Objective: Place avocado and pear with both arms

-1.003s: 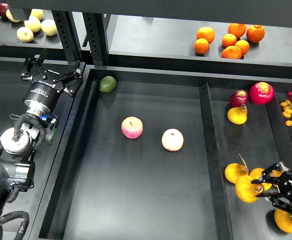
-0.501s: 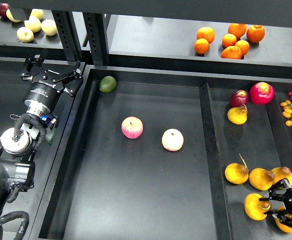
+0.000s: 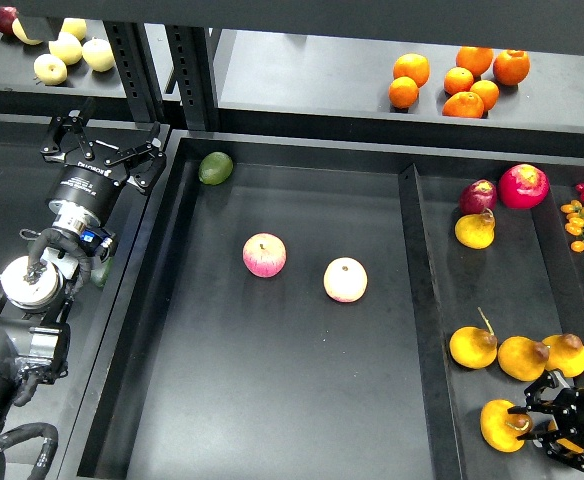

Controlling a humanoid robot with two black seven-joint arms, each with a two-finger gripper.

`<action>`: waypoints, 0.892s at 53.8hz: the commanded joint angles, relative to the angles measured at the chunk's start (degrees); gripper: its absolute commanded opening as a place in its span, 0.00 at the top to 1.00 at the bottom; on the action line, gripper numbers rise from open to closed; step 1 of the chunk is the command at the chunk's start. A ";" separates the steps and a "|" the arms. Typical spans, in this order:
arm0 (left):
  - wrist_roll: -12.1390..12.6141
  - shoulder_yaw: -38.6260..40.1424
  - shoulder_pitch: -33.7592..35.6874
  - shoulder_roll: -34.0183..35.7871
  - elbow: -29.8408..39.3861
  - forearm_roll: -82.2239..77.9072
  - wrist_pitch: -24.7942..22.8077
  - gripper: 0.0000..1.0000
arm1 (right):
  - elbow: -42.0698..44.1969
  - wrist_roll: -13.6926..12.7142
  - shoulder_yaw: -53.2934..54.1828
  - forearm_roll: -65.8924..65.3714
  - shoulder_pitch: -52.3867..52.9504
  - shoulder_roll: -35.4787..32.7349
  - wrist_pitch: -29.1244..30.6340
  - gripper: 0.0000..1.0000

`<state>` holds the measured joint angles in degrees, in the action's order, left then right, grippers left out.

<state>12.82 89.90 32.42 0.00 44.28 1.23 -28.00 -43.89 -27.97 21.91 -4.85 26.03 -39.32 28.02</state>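
My right gripper [image 3: 528, 423] is at the front of the right tray [image 3: 492, 290], shut on the pear [image 3: 496, 426], a yellow-orange fruit with a brown patch. I cannot tell whether the pear touches the tray floor. My left gripper [image 3: 103, 138] is open and empty at the back left, over the left tray, just outside the middle tray's back left corner. A dark green fruit [image 3: 102, 272], probably the avocado, shows as a sliver beside my left arm and is mostly hidden by it.
A shorter green avocado [image 3: 215, 167] lies in the middle tray's [image 3: 272, 400] back left corner, with two pink-and-yellow apples [image 3: 264, 254] at its centre. Three more yellow pears [image 3: 523, 357] lie just behind my right gripper. Oranges [image 3: 459, 78] sit on the back shelf.
My right gripper has carried the pear toward the front of the right tray and slightly left. The left arm has not moved.
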 commanded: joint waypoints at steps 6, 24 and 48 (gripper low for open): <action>0.01 -0.07 -0.16 0.00 0.01 0.00 0.00 0.00 | 0.74 -0.03 0.67 -0.25 -0.72 0.74 -0.02 0.84; 0.01 -0.07 -0.16 0.00 0.01 0.00 0.00 0.00 | 0.30 -0.03 0.67 -0.25 -1.16 0.48 -0.02 0.44; 0.01 -0.07 -0.16 0.00 -0.08 0.00 0.00 0.00 | -8.57 -0.03 0.76 0.89 -0.89 -7.52 -0.02 0.07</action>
<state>12.83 89.83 32.25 0.00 44.22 1.23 -28.00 -49.91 -28.03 22.56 -4.48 24.93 -44.38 27.97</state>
